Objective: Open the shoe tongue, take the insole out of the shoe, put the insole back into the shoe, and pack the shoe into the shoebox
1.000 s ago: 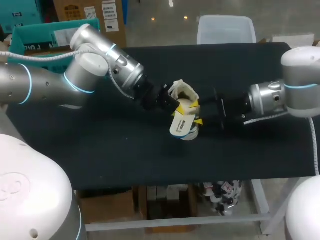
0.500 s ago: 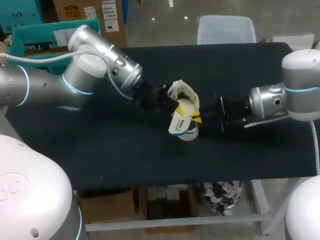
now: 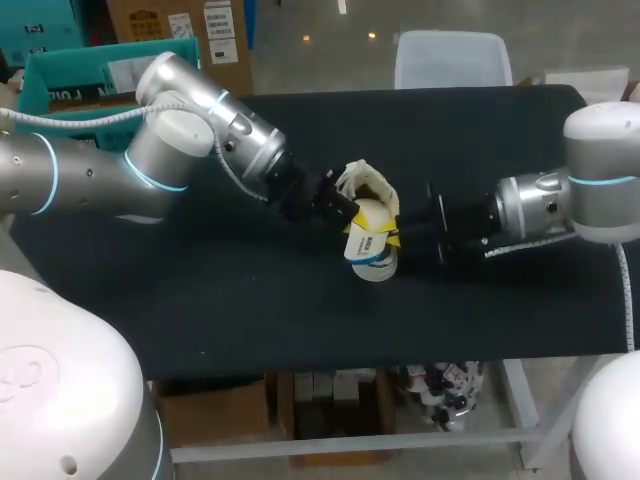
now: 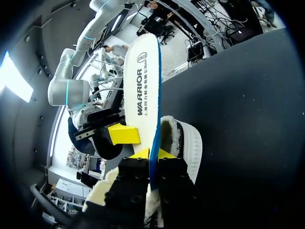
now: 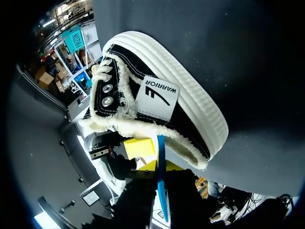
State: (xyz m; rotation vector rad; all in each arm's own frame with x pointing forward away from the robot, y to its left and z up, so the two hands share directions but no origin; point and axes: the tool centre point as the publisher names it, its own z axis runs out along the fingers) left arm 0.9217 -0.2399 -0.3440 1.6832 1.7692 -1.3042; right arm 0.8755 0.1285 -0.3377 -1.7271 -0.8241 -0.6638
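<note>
Jaws of left gripper [image 4: 153, 153] and right gripper [image 5: 161, 165] tight on the insole [image 4: 143, 81], lengthwise straight ahead of the left.

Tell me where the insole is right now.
Centre of the head view: the insole stands at the shoe's near side, gripped by the left hand from the left and the right hand from the right.

The shoe [image 5: 190, 121] is black with a white ribbed sole [image 5: 202, 102], cream fleece lining [image 5: 143, 126] and a white patch [image 5: 158, 98]. The insole [image 4: 143, 81] is white, edged blue. The left gripper [image 4: 153, 153] and right gripper [image 5: 161, 165] are black, tipped yellow. The table [image 3: 250, 300] is black.
</note>
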